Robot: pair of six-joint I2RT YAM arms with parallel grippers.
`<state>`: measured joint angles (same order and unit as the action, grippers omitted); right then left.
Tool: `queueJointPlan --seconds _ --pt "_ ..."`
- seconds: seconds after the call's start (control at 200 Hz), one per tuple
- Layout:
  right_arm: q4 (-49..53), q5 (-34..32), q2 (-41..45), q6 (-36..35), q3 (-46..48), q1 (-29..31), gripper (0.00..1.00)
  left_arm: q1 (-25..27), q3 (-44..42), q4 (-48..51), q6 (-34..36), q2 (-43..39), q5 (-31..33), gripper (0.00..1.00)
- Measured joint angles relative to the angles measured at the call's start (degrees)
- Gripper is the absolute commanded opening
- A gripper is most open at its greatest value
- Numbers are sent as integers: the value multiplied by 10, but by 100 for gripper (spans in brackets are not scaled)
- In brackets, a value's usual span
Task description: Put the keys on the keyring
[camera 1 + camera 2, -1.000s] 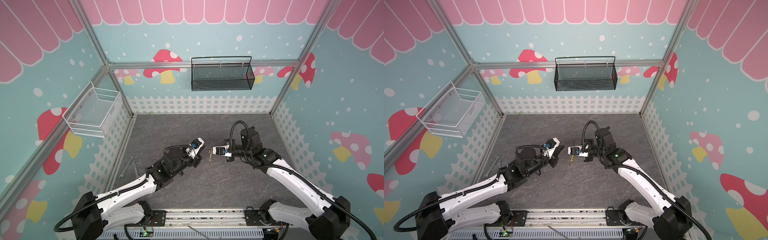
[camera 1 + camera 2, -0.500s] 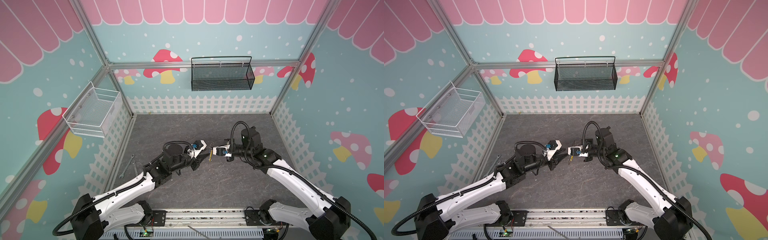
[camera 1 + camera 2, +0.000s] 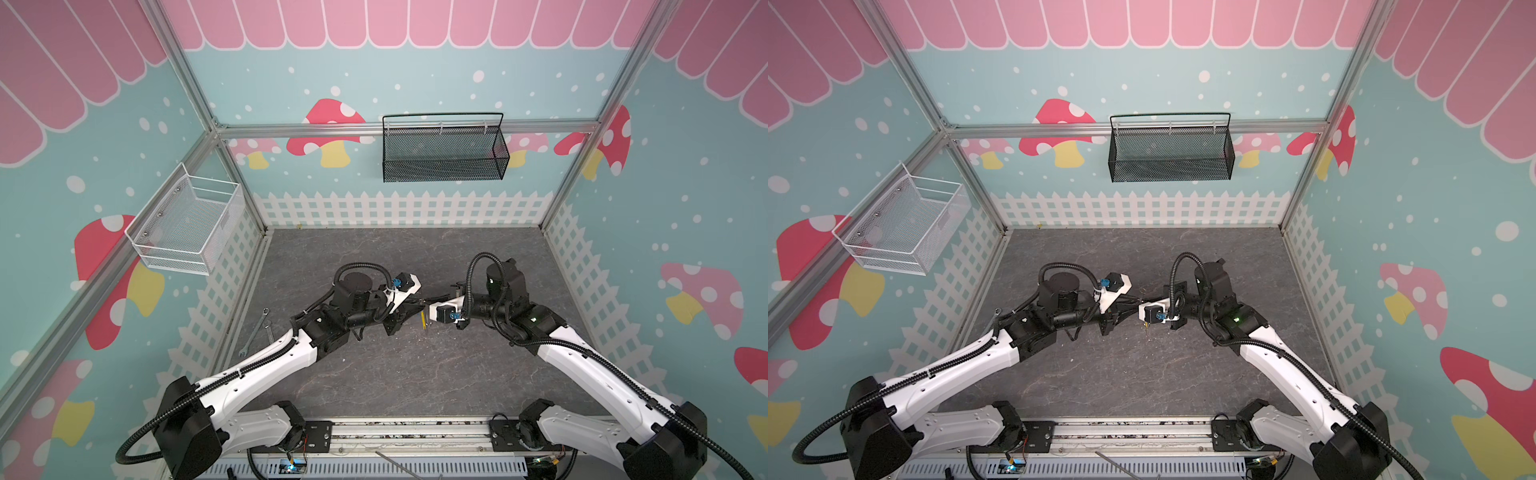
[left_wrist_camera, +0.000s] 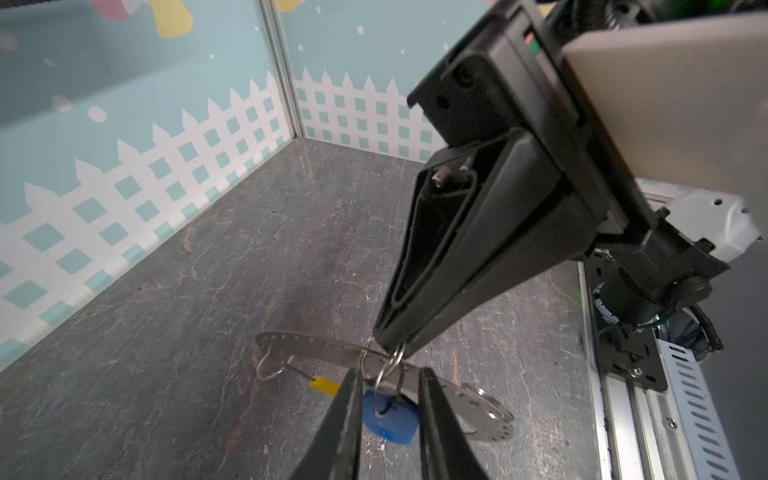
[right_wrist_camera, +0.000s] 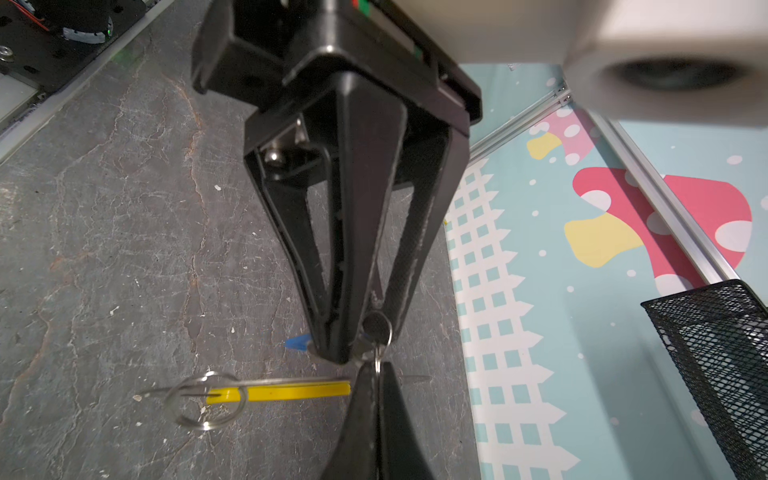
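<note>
- Here's the left arm (image 3: 266,365), reaching in from its near-side base with the forearm angled toward the middle.
- The right arm (image 3: 582,357) mirrors it from the opposite base, stretched inward the same way.
- Both wrists lie close to level, so the grippers point straight at each other, tip to tip at centre.
- On the left gripper (image 4: 386,374), the jaws stand a little apart, with a clear gap between the black fingers (image 4: 345,428).
- On the right gripper (image 5: 376,370), the jaws are pressed tight together, right at the left gripper's tip.
</note>
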<state>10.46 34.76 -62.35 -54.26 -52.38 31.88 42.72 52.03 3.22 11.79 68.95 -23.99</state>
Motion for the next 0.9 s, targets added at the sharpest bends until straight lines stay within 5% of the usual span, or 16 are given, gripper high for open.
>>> queueJointPlan --seconds 0.345,0.901 --pt "-3 -8 10 -15 15 -1 0 -7 12 18 5 6 -18 0" --pt "-67 12 53 3 56 -4 0 -41 17 8 -21 15 -110 0"
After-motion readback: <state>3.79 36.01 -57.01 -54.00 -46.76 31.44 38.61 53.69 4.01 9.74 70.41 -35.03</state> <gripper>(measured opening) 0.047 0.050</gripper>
